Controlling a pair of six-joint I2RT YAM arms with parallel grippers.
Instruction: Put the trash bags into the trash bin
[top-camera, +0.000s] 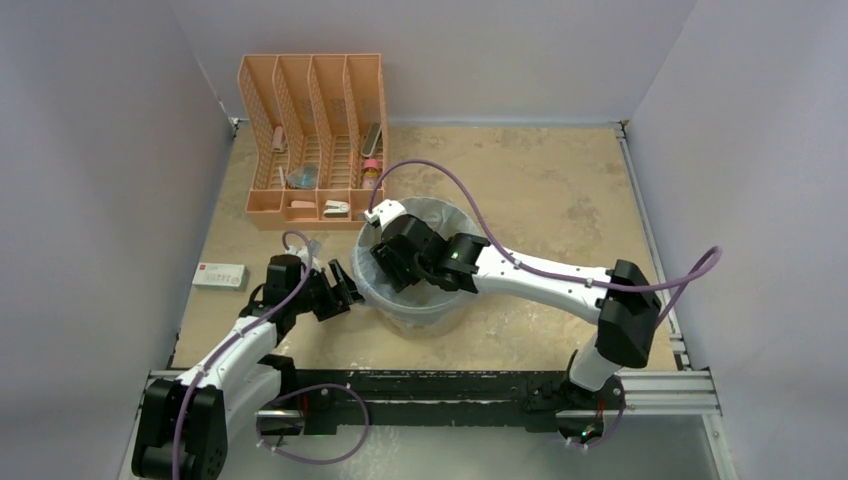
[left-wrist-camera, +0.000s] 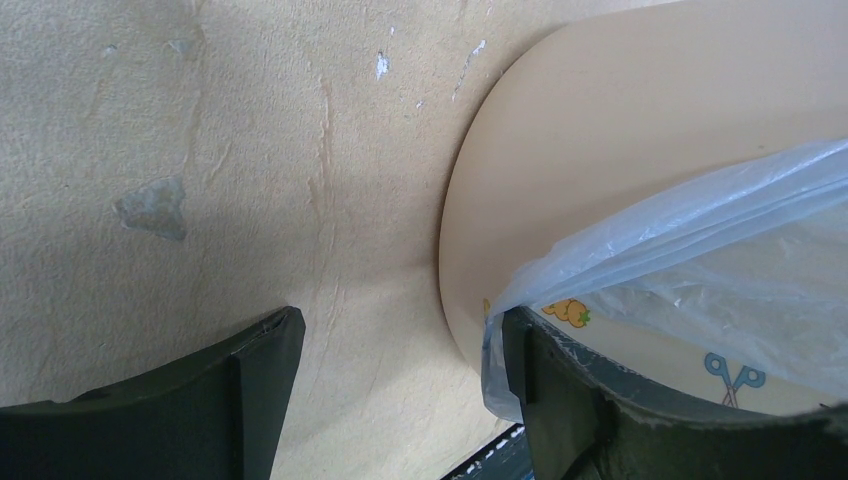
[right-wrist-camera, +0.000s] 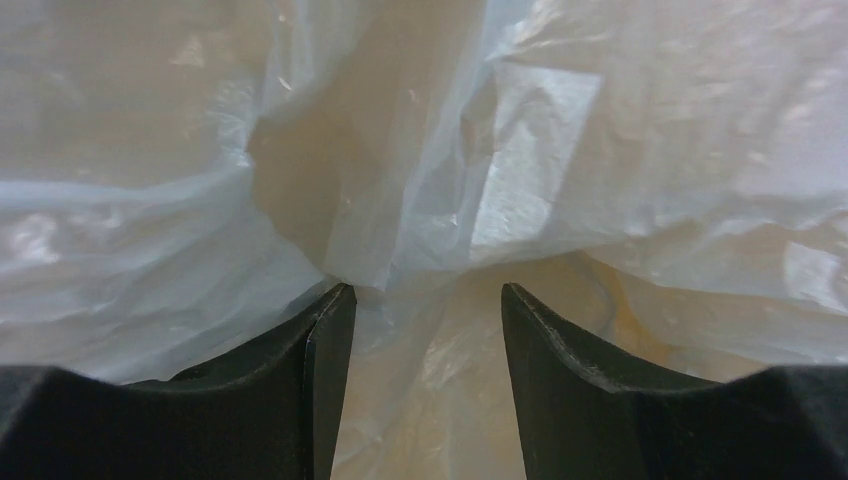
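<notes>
The cream trash bin (top-camera: 420, 318) stands mid-table with a light-blue trash bag (top-camera: 440, 212) lining its mouth. My right gripper (top-camera: 387, 272) reaches down inside it. In the right wrist view the right gripper (right-wrist-camera: 425, 300) is open, its fingers apart with crinkled bag film (right-wrist-camera: 540, 150) just ahead of and between the tips. My left gripper (top-camera: 345, 290) sits by the bin's left wall. In the left wrist view it (left-wrist-camera: 400, 350) is open over bare table. Its right finger (left-wrist-camera: 560, 400) touches the bag's edge (left-wrist-camera: 700, 230), which drapes down the bin's outer wall (left-wrist-camera: 560, 150).
An orange mesh file organizer (top-camera: 312, 140) with small items stands at the back left. A small white box (top-camera: 220, 275) lies at the table's left edge. White walls close in three sides, and a metal rail (top-camera: 450, 395) runs along the near edge.
</notes>
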